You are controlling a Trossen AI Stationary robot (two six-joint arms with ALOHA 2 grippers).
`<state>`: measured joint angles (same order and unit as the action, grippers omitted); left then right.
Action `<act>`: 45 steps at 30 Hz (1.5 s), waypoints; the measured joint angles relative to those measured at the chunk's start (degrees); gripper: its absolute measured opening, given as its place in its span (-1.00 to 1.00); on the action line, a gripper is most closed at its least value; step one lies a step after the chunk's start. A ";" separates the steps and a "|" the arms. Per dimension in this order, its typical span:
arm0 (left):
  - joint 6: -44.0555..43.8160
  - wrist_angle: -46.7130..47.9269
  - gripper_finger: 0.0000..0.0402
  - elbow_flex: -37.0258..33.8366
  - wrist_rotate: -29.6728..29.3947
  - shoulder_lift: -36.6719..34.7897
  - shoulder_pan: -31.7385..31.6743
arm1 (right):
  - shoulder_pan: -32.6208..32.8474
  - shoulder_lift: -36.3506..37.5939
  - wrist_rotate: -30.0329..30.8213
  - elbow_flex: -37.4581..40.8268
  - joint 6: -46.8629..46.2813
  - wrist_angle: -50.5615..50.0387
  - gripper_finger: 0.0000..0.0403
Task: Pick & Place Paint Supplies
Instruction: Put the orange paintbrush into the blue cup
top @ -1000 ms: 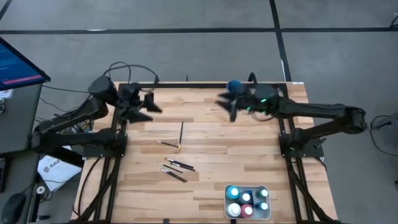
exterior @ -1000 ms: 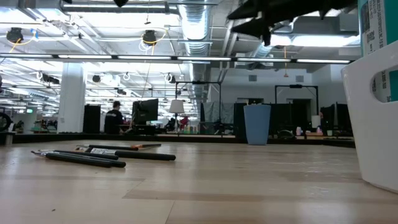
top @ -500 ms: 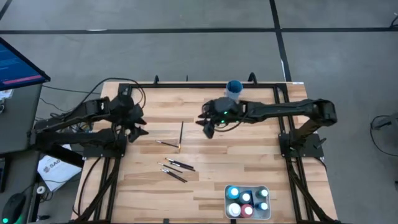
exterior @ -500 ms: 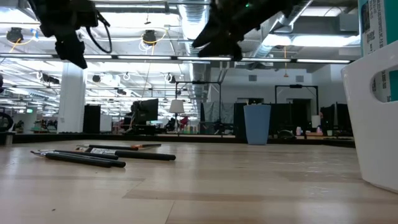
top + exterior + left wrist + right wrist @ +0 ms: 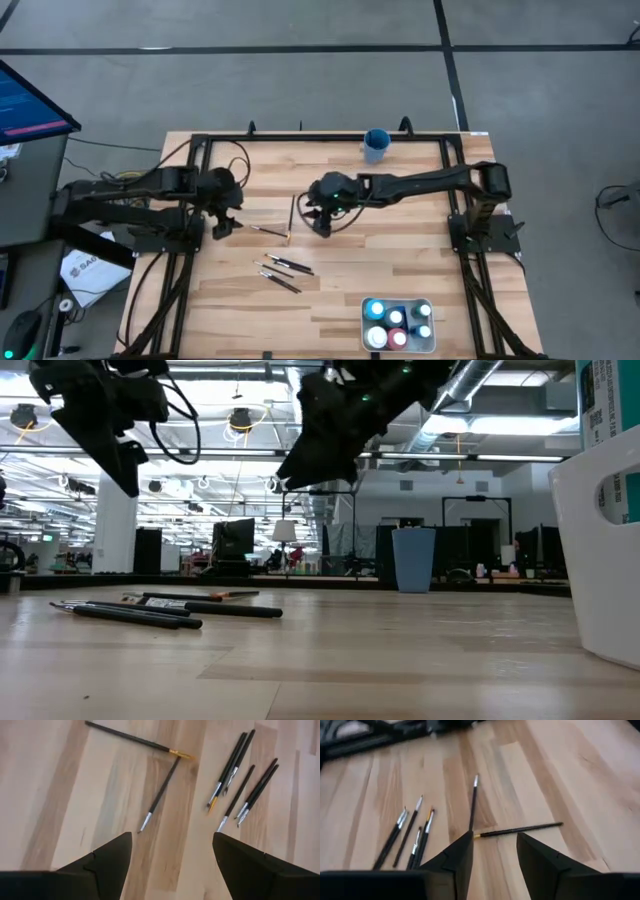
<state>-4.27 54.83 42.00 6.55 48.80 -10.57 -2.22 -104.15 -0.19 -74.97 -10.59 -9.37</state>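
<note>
Your paintbrushes (image 5: pixel 278 250) lie loose on the wooden table (image 5: pixel 400 260), well apart from the white tray (image 5: pixel 398 325) at the near edge, where the paint bottles (image 5: pixel 397 321) stand together. Two touching brushes lie apart from the rest, nearer the blue cup (image 5: pixel 377 145). Your right gripper (image 5: pixel 322 222) hovers just beside those two, fingers parted a modest gap, holding nothing. Your left gripper (image 5: pixel 218 226) hangs on the brushes' other side, far from the tray, jaws spread wide and empty.
</note>
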 joint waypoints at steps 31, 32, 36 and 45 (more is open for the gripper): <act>-24.23 -2.42 0.34 0.02 1.62 -11.33 8.02 | -0.08 -39.59 -11.98 -47.07 44.68 -33.26 -0.31; -24.26 -2.42 0.34 0.02 1.62 -11.33 8.02 | -0.10 -39.66 -11.99 -47.07 45.64 -33.83 -0.31; -24.26 -2.44 0.34 0.02 1.60 -11.30 8.02 | -0.72 -40.24 -12.35 -47.34 46.89 -36.04 -0.33; -24.22 -2.75 0.34 0.02 0.04 -11.30 8.00 | -0.87 -40.44 -12.19 -47.48 44.97 -40.04 -0.39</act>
<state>-28.49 52.08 42.02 6.59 37.50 -2.57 -3.10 -144.59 -12.38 -122.45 34.38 -49.41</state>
